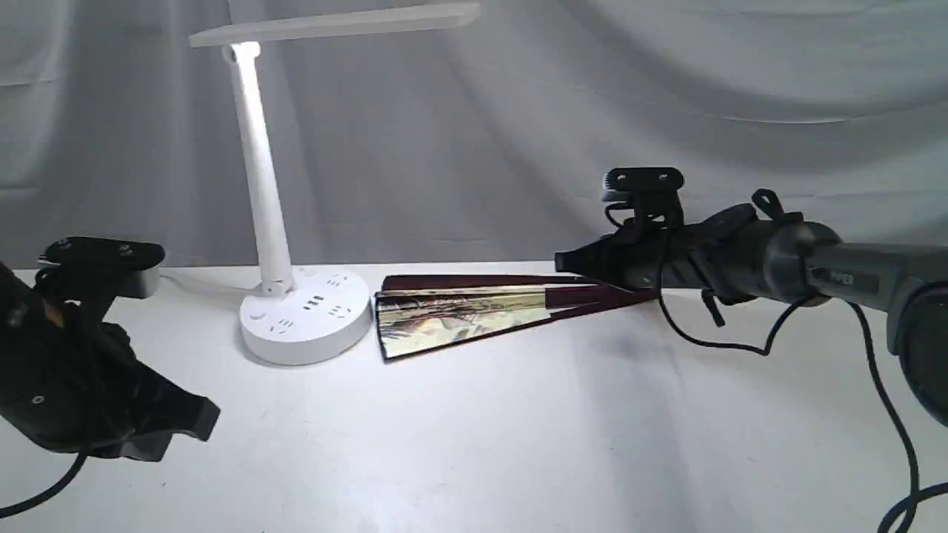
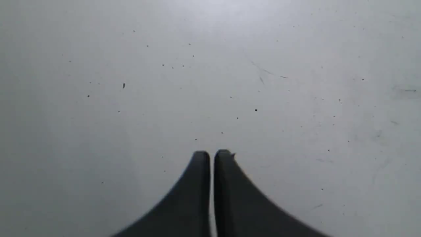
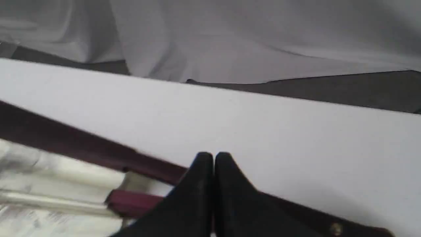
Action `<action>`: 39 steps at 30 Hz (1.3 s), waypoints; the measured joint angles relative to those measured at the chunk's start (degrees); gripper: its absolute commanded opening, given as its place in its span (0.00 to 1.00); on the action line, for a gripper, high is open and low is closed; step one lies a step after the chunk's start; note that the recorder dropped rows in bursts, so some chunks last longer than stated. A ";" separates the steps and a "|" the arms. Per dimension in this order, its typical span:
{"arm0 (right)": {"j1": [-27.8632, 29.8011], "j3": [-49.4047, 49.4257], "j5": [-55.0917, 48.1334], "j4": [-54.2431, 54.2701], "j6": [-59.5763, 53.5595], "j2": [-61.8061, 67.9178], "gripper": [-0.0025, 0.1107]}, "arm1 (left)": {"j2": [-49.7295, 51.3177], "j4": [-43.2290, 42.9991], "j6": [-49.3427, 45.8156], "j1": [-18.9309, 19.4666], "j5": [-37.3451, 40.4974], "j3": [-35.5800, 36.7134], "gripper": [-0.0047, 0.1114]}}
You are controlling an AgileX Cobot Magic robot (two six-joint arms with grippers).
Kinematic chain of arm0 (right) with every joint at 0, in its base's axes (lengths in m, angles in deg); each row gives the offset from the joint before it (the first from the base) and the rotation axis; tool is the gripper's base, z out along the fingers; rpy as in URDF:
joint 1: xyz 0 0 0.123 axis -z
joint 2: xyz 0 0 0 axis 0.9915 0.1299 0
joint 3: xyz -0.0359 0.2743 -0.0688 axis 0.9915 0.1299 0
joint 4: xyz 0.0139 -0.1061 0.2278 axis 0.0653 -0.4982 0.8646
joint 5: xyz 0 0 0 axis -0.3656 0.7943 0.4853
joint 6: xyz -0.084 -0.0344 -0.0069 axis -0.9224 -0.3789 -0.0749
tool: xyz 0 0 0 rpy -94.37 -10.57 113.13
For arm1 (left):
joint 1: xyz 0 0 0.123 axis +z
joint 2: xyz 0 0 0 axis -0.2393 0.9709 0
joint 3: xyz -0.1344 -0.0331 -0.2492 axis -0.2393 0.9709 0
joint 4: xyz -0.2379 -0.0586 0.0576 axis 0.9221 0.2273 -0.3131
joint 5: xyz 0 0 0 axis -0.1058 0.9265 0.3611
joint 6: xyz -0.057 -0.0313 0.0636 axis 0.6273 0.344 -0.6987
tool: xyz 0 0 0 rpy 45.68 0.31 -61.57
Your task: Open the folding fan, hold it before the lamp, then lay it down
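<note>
Half-spread folding fan (image 1: 459,314) lies at three o'clock of the lamp (image 1: 304,318); right claw (image 3: 213,155) is pinched narrow over its ribs, left claw (image 2: 212,154) narrow, empty.

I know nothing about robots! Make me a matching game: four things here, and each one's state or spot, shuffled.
Things:
1. cream paper folding fan with maroon wooden ribs
2. white plastic desk lamp
3. black left claw
4. black right claw

States:
A. shut, over bare white table
B. switched on, standing on its round base
C. shut, by the maroon ribs
D. partly spread, lying flat

Pairs: 1-D; 2-B; 3-A; 4-C
</note>
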 measured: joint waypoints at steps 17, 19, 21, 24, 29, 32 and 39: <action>1.03 0.00 2.96 3.01 0.10 1.81 0.02 | 0.00 0.00 -0.23 0.00 0.00 0.00 0.04; 1.03 0.00 2.87 3.01 0.10 1.81 0.02 | 0.00 0.00 -0.23 0.00 0.00 0.00 0.04; 1.03 0.00 2.71 3.01 0.10 1.81 0.02 | 0.00 0.00 -0.23 0.00 0.00 0.00 0.04; 1.03 0.00 1.80 3.01 0.01 1.81 0.02 | 0.00 0.00 -0.23 0.00 0.10 0.00 0.04; 1.03 0.00 -0.52 3.01 0.01 1.81 0.02 | 0.00 0.00 -0.35 0.00 0.21 0.00 0.04; 1.03 0.00 -2.49 3.01 0.01 1.81 0.02 | 0.00 0.00 -0.35 0.00 0.21 0.00 0.04; 1.03 0.00 -4.00 1.96 0.62 1.17 0.02 | 0.00 0.00 -0.35 0.00 0.21 0.00 0.04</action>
